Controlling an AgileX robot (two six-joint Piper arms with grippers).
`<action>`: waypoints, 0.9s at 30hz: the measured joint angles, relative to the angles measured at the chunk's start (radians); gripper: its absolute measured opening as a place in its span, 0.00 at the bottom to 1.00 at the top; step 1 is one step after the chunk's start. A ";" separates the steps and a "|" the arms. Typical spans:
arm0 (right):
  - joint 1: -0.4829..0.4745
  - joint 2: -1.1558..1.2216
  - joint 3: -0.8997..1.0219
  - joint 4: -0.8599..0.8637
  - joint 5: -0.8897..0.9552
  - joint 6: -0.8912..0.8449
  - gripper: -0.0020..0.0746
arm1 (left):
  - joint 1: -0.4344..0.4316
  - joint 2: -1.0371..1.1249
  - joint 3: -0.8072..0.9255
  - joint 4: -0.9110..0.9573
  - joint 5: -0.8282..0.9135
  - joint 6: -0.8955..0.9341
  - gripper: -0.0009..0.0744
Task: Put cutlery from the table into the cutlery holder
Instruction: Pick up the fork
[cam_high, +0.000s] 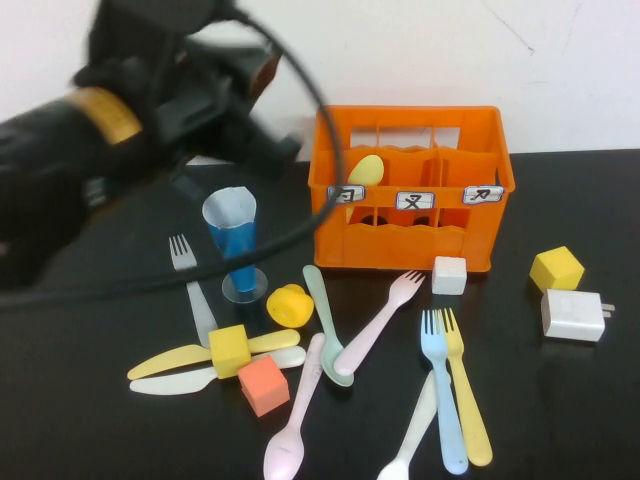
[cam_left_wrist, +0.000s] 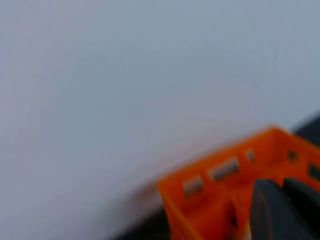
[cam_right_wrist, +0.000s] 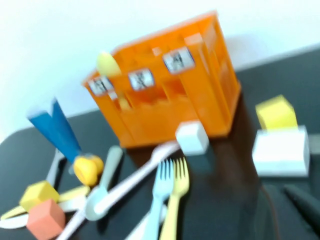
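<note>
Left gripper (cam_high: 262, 120) beside cutlery holder (cam_high: 410, 185)

This looks like a robot lab bench, not a home. A bare black table (cam_high: 560, 420) stands against a plain white wall (cam_high: 560, 50) at the top of the frame. A thick black cable (cam_high: 300, 80) loops through the upper left. Toy cubes (cam_high: 263, 385), a white charger (cam_high: 573, 315) at right and printed labels (cam_high: 415, 200) on the orange crate (cam_high: 410, 185) suggest a staged test set.
</note>
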 joint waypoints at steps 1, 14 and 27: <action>0.000 0.015 -0.024 0.000 0.005 -0.019 0.02 | 0.000 -0.037 0.012 -0.016 0.061 0.000 0.03; 0.000 0.529 -0.536 -0.085 0.410 -0.353 0.02 | 0.000 -0.649 0.442 0.005 0.348 -0.101 0.01; 0.021 0.945 -0.888 -0.149 0.783 -0.393 0.02 | 0.000 -1.164 0.680 0.004 0.474 -0.298 0.01</action>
